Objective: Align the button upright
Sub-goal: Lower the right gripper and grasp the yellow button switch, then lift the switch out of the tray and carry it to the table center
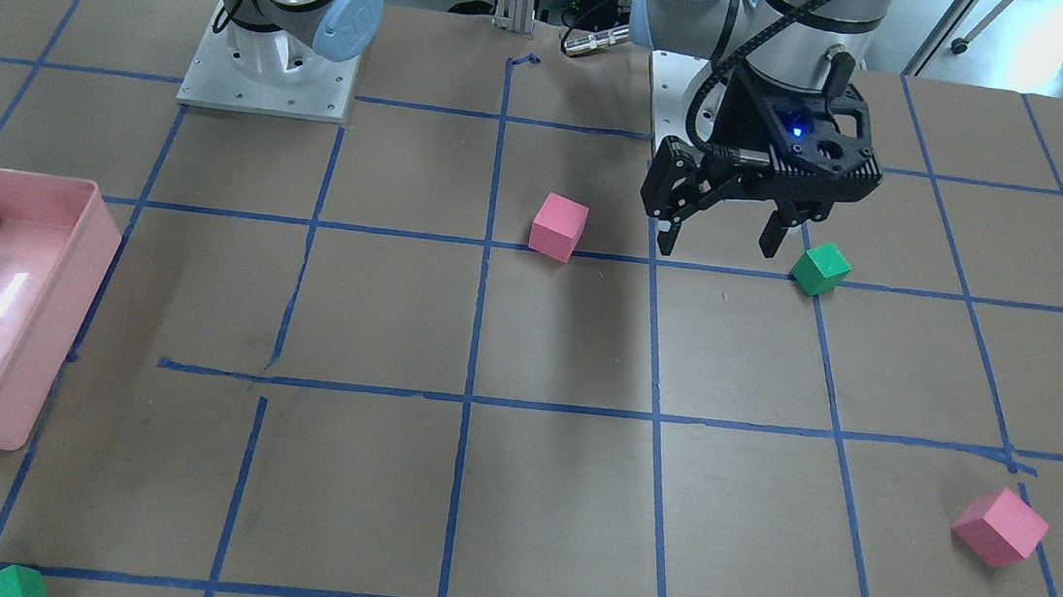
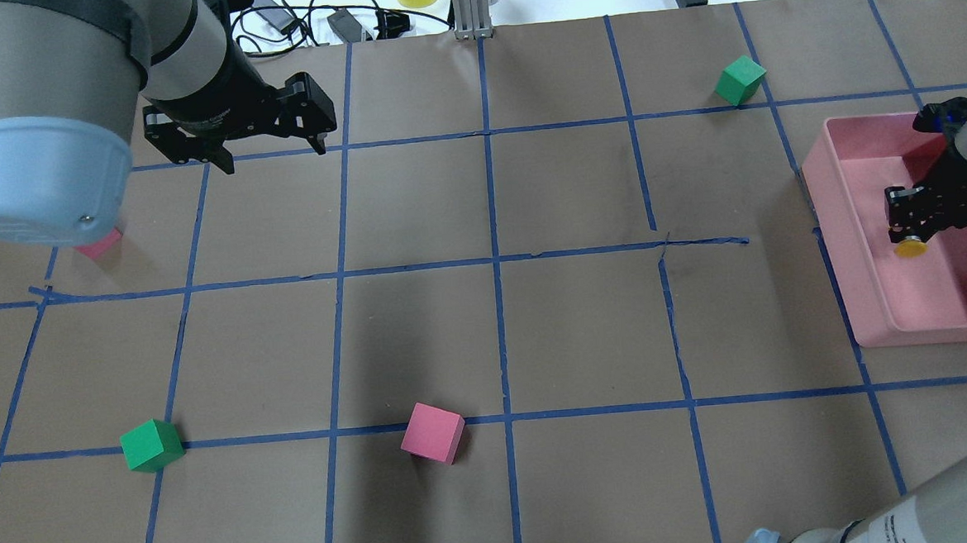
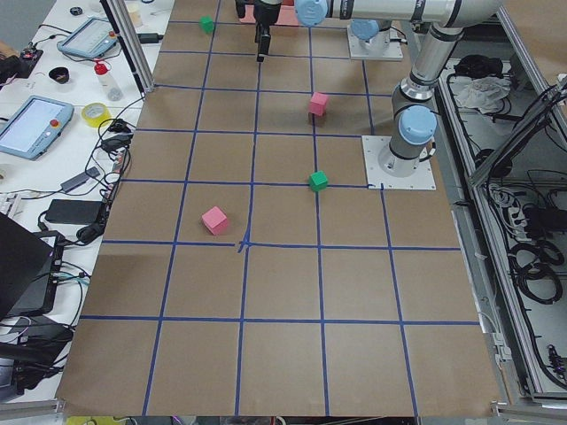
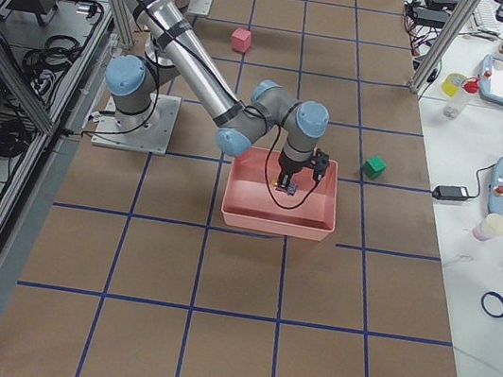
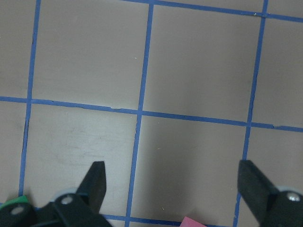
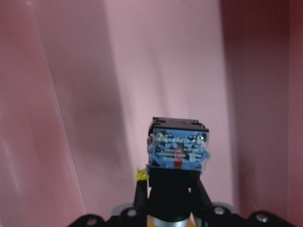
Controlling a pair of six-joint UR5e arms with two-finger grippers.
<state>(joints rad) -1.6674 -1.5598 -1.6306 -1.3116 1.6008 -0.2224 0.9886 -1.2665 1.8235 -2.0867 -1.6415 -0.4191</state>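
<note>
Your tray [image 2: 858,310] sits at the surface's [image 2: 536,318] right end, the button [image 2: 911,247] inside it in the right gripper's [image 2: 919,214] jaws. The far cube [image 2: 741,80] lies beyond it; the middle cube [image 2: 432,433] and left cube [image 2: 152,444] sit nearer the robot.

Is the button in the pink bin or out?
In. The button is inside the pink bin, held by the right gripper; resting or lifted, cannot tell.

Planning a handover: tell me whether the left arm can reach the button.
Probably not. The button sits clamped in the right tool inside the pink bin at the table's opposite end, while the left tool hovers open well away.
</note>
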